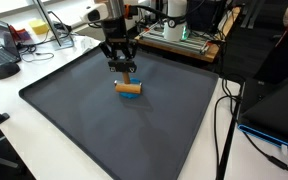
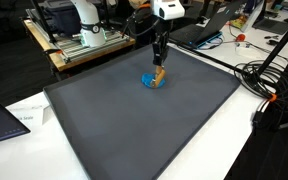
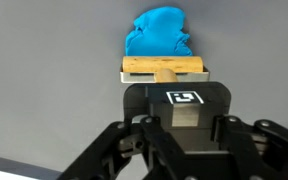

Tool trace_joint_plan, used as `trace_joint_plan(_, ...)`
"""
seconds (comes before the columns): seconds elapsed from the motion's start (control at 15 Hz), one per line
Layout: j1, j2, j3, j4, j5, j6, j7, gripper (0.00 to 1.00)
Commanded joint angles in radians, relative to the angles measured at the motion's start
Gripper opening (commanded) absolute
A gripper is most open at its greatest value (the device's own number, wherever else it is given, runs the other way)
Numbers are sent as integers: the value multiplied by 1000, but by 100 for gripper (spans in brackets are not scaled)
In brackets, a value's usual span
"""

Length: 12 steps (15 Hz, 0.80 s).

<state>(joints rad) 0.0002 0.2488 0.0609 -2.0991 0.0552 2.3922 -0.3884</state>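
A pale wooden roller is held by its handle in the gripper. A crumpled lump of blue clay sits just beyond it, touching the roller's far edge.

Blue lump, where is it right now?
In the wrist view the blue lump lies on the gray mat, top centre of the picture, directly beyond the wooden roller.

blue clay — tan wooden roller
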Motion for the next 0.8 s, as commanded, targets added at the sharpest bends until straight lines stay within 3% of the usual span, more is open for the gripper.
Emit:
trace_joint_plan(0.0,5,162,36,56,35,87,-23,22)
trace_joint_plan(0.73,7,195,45,109,25,78,-26,22)
